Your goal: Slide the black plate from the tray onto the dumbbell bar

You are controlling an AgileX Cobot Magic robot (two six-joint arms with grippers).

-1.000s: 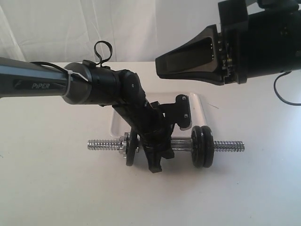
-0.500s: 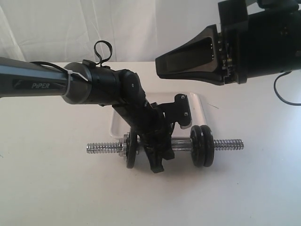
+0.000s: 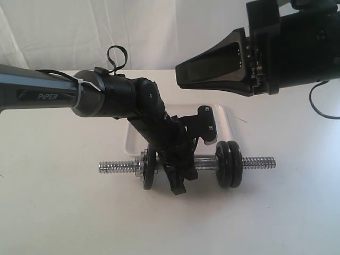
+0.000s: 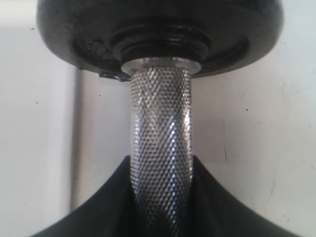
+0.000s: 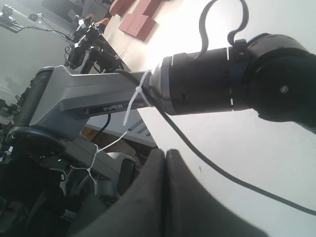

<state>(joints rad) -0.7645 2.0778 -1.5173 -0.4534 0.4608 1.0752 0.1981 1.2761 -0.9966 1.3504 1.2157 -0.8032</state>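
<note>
On the table (image 3: 64, 212), we find the left jaws clamped on the dumbbell bar (image 3: 257, 162), beside the black plate (image 3: 148, 171). We note the right jaws raised, pressed together

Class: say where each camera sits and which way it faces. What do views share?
Exterior: off the arms, facing the dumbbell bar and tray across the table; shows left arm and raised right gripper.
Left wrist: looks along the bar to a black plate; its fingers flank the bar.
Right wrist: raised, looks past its shut fingers at the left arm.
Shared: exterior and left wrist, the bar; exterior and right wrist, the left arm.
</note>
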